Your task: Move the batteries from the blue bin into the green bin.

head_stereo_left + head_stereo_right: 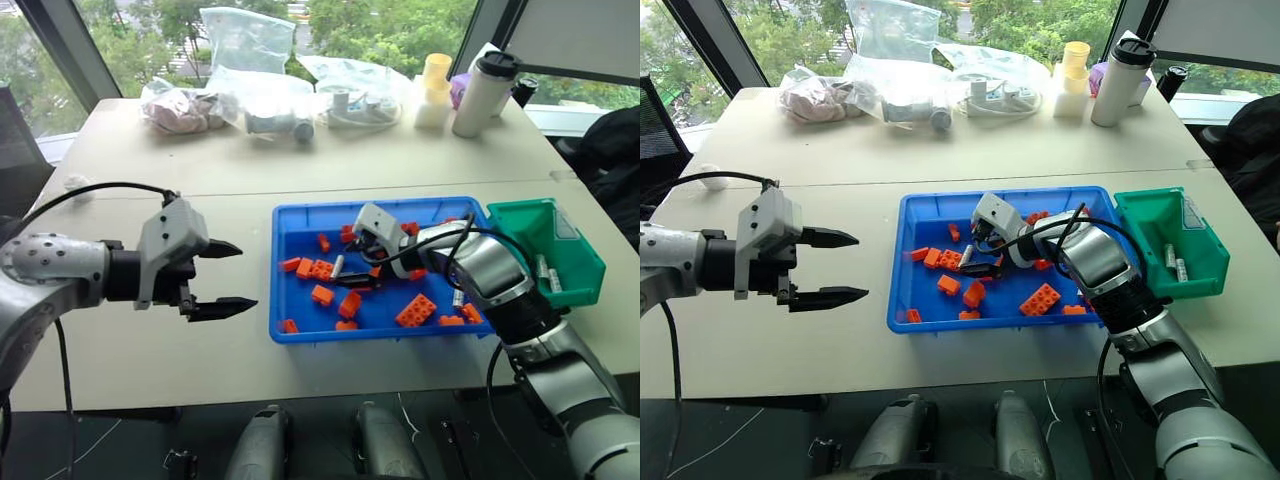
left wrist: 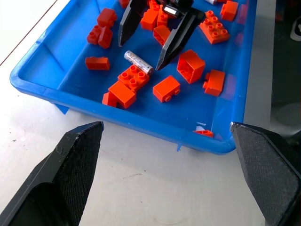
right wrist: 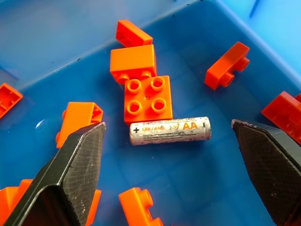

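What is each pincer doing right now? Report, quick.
Left pincer: open, empty, beside the blue bin.
Right pincer: open, straddling a battery in the blue bin, not gripping it.

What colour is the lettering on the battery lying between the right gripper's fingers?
Orange lettering on the silver-grey battery; the right wrist view shows it best.

Silver arms, grey wrist housings, black cables, black pointed fingers (image 1: 222, 249).

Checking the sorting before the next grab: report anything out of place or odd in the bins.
A battery lies among orange bricks in the blue bin, between the open right gripper's fingers. Two batteries already lie in the green bin. Nothing spilled or damaged.
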You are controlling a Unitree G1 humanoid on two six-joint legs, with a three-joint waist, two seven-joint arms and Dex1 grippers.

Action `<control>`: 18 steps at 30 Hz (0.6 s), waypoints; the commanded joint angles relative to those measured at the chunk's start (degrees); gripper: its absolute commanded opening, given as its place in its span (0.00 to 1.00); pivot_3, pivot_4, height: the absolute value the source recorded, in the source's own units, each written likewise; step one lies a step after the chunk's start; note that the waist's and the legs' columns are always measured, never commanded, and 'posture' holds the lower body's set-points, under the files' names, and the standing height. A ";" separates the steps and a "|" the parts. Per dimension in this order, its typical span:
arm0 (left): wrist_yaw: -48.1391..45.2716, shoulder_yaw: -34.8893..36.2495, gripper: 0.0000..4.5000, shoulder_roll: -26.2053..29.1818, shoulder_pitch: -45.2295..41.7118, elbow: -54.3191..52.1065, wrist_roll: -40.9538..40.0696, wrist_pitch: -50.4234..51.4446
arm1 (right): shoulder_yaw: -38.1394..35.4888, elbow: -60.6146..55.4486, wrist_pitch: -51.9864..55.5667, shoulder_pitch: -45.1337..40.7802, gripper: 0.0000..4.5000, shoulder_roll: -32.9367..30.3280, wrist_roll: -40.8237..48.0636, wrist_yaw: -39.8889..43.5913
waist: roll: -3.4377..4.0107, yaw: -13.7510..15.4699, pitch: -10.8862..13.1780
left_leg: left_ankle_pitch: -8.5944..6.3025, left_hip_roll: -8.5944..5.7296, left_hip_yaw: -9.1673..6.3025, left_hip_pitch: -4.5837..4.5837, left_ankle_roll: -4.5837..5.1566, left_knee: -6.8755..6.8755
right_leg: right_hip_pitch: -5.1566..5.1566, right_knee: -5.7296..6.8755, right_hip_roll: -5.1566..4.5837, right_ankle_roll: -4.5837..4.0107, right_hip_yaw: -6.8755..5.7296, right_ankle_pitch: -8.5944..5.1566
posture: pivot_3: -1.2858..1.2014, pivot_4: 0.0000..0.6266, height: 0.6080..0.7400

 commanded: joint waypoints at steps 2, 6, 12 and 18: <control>0.71 0.12 1.00 -0.08 -0.73 -0.59 0.64 -1.07 | -0.70 0.29 0.09 -1.12 0.98 1.65 -1.39 -0.63 | 0.00 -0.03 0.00 | 0.00 0.00 0.00 0.00 0.00 0.00 | 0.01 0.00 0.00 0.00 0.00 0.00 | 0.52 0.24 1.00; 0.97 -1.09 1.00 -0.54 -1.28 -0.03 1.39 -1.71 | -0.66 2.37 -0.12 -1.17 0.98 2.82 -2.98 -1.51 | 0.00 -0.04 0.00 | 0.00 -0.01 0.00 0.00 0.00 0.00 | 0.01 0.00 0.00 0.00 0.00 0.00 | 0.52 0.24 1.00; 1.40 -2.19 1.00 -1.43 -2.44 0.81 2.12 -2.23 | -0.31 3.44 -1.34 -1.42 0.70 3.37 -5.02 -1.33 | 0.00 -0.07 0.00 | 0.00 -0.01 0.00 0.02 0.00 -0.01 | 0.01 0.00 0.00 0.00 0.00 0.00 | 0.52 0.24 1.00; 1.34 -2.86 1.00 -1.99 -3.15 1.52 2.83 -2.48 | -1.04 2.14 -1.62 -1.62 0.48 3.36 -5.34 -0.44 | 0.00 -0.07 0.00 | 0.00 -0.01 0.00 0.02 0.00 -0.01 | 0.01 0.00 0.01 0.00 0.00 0.00 | 0.52 0.24 1.00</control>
